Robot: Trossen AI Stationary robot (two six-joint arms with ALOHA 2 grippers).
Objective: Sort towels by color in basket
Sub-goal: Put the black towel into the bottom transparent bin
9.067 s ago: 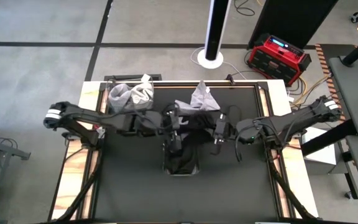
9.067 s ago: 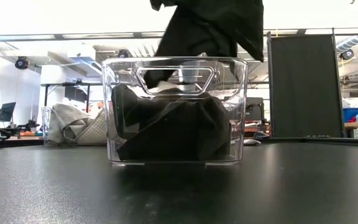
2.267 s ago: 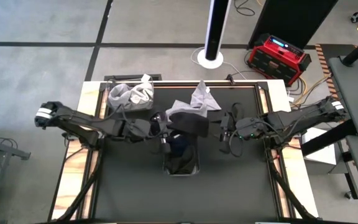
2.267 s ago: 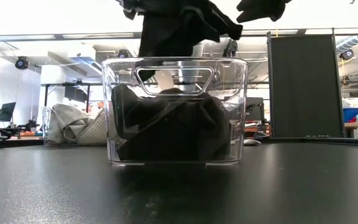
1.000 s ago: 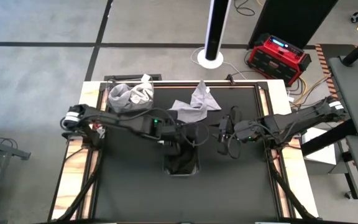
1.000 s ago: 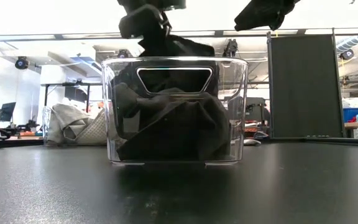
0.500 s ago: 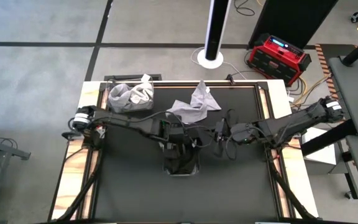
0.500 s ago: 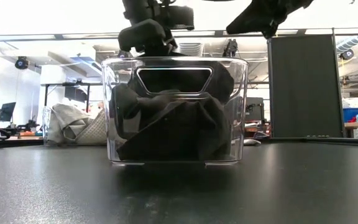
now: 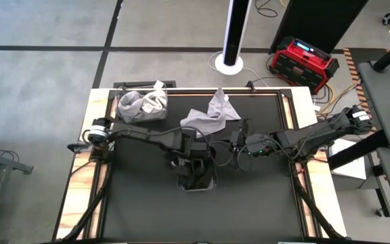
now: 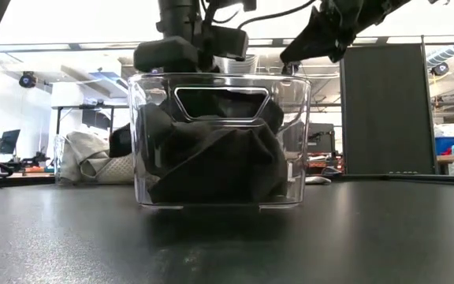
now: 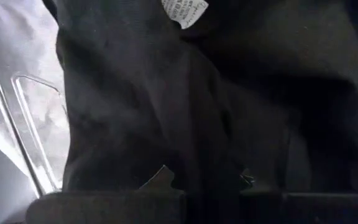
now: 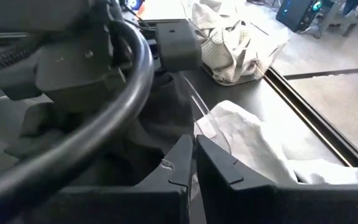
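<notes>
Since 0.5 s ago we see the left gripper sink into the clear basket | jaws among black towels, state unclear | right gripper beside basket rim, jaws together | grey towels behind basket, others in far-left bin

Both arms stretch in toward the middle, wrists nearly meeting. The left claw points steeply down, but I can't really make out how its fingers are set. The right claw hangs just beside it, angled down a bit, its fingers pressed together.
</notes>
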